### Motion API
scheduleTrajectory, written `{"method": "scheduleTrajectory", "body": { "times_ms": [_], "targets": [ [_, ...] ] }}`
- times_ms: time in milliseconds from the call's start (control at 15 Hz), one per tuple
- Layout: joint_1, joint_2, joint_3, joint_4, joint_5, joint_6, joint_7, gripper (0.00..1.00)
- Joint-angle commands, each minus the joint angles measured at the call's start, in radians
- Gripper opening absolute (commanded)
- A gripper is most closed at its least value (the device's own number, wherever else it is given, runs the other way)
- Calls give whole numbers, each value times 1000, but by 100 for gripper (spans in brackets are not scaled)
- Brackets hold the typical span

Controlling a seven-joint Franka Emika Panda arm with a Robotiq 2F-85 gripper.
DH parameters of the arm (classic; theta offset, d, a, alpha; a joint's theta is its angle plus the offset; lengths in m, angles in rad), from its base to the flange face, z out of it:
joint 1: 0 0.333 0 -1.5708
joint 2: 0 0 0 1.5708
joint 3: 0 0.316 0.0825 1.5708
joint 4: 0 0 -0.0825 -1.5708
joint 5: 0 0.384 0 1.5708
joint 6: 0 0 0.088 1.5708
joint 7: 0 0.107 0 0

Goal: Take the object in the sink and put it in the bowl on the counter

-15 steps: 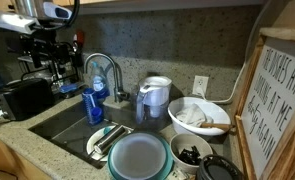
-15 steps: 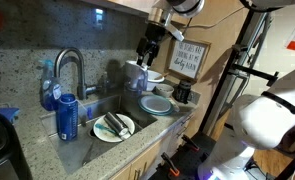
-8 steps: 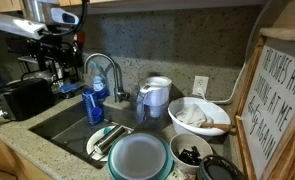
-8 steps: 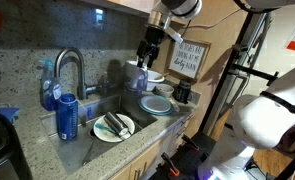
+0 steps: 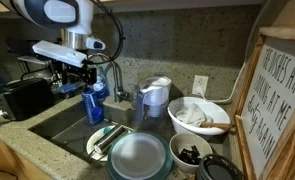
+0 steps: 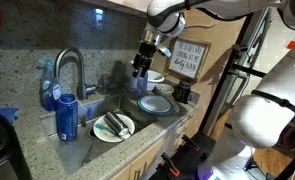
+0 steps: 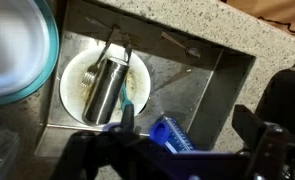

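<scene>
The object, a slim silver tumbler (image 7: 106,88), lies on its side on a white plate (image 7: 75,92) in the dark sink (image 7: 192,70), among a few utensils. Both exterior views show the tumbler (image 5: 109,138) (image 6: 114,125) on that plate. The teal-rimmed bowl (image 5: 139,158) (image 6: 155,104) (image 7: 15,48) stands on the granite counter (image 5: 47,165) at the sink's edge. My gripper (image 7: 186,118) hangs open and empty above the sink, well above the tumbler and off to one side. In the exterior views the gripper (image 5: 72,62) (image 6: 141,66) hovers high over the basin.
A blue soap bottle (image 5: 95,101) (image 7: 173,131) and chrome faucet (image 5: 109,68) stand at the sink's rim. A white-lidded pitcher (image 5: 154,97), a white bowl (image 5: 199,116), a small bowl with dark contents (image 5: 191,155) and a framed sign (image 5: 282,100) crowd the counter.
The arm has swung from the back corner out over the sink and come a little lower. The tumbler and the bowls have not moved.
</scene>
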Motion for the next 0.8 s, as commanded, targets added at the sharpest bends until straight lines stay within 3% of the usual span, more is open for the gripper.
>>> {"method": "scheduleTrajectory", "body": {
  "times_ms": [0,333,733],
  "targets": [
    [-15,165,27,111,52,-5,-74,100],
    [-53,337,73,202,31,2,-42,100],
    [-91,424,103,190,39,248,125,100]
  ]
}}
